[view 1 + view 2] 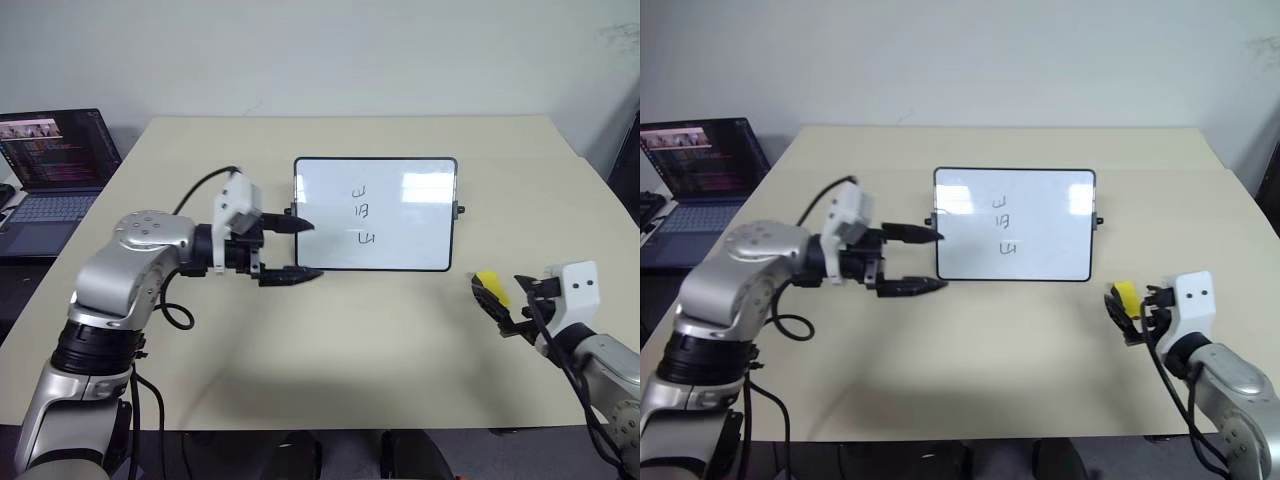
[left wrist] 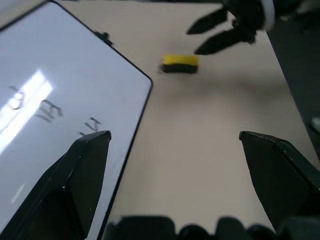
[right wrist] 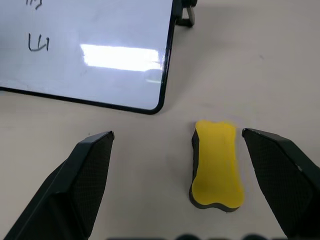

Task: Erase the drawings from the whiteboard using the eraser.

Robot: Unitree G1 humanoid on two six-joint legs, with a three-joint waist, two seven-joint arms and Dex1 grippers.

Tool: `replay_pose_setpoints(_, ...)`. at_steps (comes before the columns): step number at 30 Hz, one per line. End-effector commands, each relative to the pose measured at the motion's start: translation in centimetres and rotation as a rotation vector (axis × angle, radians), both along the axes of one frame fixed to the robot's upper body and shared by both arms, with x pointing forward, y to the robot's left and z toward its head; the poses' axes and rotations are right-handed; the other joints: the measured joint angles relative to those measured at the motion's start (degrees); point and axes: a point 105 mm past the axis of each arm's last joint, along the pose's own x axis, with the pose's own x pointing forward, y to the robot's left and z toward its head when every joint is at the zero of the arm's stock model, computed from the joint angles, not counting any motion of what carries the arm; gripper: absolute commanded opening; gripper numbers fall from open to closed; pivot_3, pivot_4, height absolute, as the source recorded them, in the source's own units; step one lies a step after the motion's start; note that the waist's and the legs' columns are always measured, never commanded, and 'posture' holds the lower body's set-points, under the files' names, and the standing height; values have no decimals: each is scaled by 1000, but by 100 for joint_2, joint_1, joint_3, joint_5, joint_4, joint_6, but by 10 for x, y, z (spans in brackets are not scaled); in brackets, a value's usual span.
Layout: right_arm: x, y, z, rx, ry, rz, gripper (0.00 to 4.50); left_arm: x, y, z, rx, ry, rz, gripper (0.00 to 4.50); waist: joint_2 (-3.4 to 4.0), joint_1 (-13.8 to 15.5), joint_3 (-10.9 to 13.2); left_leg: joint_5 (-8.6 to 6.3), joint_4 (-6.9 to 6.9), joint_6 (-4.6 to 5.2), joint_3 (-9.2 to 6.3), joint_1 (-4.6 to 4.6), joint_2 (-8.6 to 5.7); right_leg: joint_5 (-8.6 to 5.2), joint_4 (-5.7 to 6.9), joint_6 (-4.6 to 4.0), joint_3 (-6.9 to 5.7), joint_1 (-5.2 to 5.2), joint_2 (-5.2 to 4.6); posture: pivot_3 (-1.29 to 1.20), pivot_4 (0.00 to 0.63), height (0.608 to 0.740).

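Beside the whiteboard [image 3: 100,75], my right gripper [image 3: 177,180] hangs spread, empty, over the eraser [image 3: 216,165]. Left gripper [image 1: 290,250] spread too. Next: lower, clamp it.

Beige table [image 1: 400,370]: whiteboard [image 1: 420,240], eraser [image 3: 216,162].

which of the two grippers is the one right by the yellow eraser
The right gripper, open, with the eraser lying on the table between its fingers. The left gripper, also open, is at the whiteboard's left edge instead.
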Motion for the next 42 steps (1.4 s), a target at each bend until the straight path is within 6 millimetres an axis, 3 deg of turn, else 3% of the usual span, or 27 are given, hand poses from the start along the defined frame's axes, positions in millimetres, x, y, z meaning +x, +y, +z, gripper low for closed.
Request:
replay_pose_setpoints(1,13,-3,2,-23,-26,-46,4469,2,-6,8,28,-84,-35,4500,-1,-24,1,0,0,0,0,-1,0,0,-1,0,0,0,0,0,150,740)
replay_pose_setpoints(8,37,-13,-7,-14,-30,-97,4469,1,-13,1,40,-107,-59,4500,-2,-44,1,2,-1,-4,2,-11,-2,-1,-5,2,0,-10,-2,0,150,740)
replay_pose_setpoints(22,48,-18,-21,43,20,-78,4469,3,-6,-2,27,-95,-7,4500,-2,-50,1,0,1,-1,1,-11,-2,0,-1,2,2,-11,-2,0,150,740)
replay_pose_setpoints(25,48,-21,-27,43,36,-91,3885,3,-5,-2,28,-95,0,4500,-2,-50,1,0,1,-1,1,-11,-2,0,0,1,1,-11,-2,0,150,740)
replay_pose_setpoints(32,49,-21,-28,63,39,-96,1352,5,-3,-3,26,-94,26,4500,-2,-51,1,1,1,-1,2,-10,-2,0,0,1,2,-11,-2,0,150,740)
replay_pose_setpoints(42,46,-12,-13,102,-28,-63,1241,18,13,2,-30,-84,199,4500,-1,-52,1,1,2,-1,1,-10,-2,0,1,1,2,-12,-2,0,150,740)
